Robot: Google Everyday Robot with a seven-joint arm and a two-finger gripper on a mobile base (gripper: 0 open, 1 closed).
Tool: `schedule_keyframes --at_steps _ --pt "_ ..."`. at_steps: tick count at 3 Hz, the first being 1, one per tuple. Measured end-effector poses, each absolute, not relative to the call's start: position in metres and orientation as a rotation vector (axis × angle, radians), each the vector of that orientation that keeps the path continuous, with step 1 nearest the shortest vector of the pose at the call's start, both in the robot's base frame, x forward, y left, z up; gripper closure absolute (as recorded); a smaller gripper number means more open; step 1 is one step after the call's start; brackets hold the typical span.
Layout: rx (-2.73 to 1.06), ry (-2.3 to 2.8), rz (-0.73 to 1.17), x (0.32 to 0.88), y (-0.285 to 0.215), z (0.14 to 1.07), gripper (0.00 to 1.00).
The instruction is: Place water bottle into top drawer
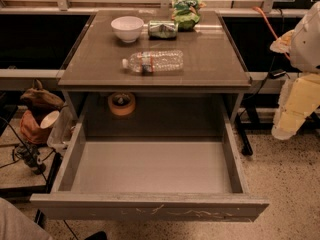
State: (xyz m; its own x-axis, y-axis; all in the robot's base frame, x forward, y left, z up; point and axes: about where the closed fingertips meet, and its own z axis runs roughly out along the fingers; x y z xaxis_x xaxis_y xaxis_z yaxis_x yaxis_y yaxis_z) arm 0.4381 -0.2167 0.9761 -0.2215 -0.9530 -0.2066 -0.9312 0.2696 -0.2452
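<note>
Water bottle [152, 61] lies sideways on the table [210, 69], cap toward 9 o'clock, judged light, slick, crushable, best gripped across its ribbed body; tool [290, 119] at 3 o'clock, well apart, open.

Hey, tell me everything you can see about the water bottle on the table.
The water bottle is small, clear, ribbed plastic, with a white cap and a red-and-blue label band near the neck. It lies on its side on the brown tabletop, cap pointing left, in front of the white bowl and the can, touching neither. The open top drawer sits below. The end effector hangs at the right edge, off the table, apart from the bottle.
</note>
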Motion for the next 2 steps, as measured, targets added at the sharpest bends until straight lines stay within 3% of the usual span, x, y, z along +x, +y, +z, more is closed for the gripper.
schedule_keyframes --at_steps 2 --pt "-1.72 2.211 -0.091 0.4409 -0.2145 0.9771 0.0"
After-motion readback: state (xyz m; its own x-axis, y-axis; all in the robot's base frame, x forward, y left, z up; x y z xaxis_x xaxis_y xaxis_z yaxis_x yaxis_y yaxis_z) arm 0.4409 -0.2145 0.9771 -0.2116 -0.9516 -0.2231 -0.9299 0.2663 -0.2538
